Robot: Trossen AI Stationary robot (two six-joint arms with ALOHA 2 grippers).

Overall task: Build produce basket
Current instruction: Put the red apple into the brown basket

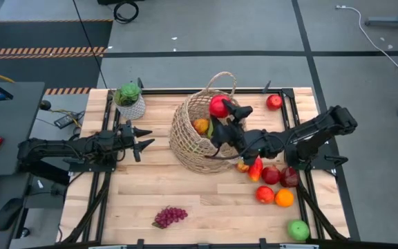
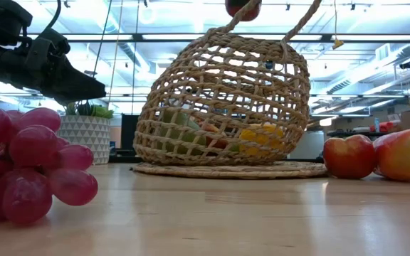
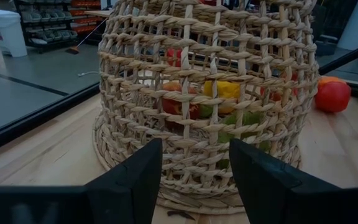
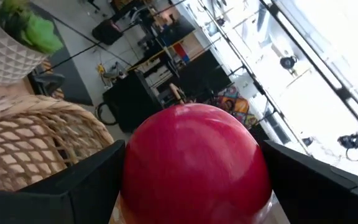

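Observation:
The tan wicker basket stands on its flat base mid-table, with an orange and other produce showing through its weave. My right gripper reaches in from the table's right and is shut on a red apple, held over the basket's rim, above the handle loops in the low view. My left gripper waits open just left of the basket, its fingers pointing at the basket. More red apples and an orange lie right of the basket. My right gripper pinches the red apple between its two fingers, one on each side of its round body. The fingers come from the table's right, slanting over the basket. The apple is lifted clear above the basket's opening.
A white pot with a green plant stands at the far left. A purple grape bunch lies near the front edge, a green apple at the near right corner, a red apple at the far right. Bare wood lies between.

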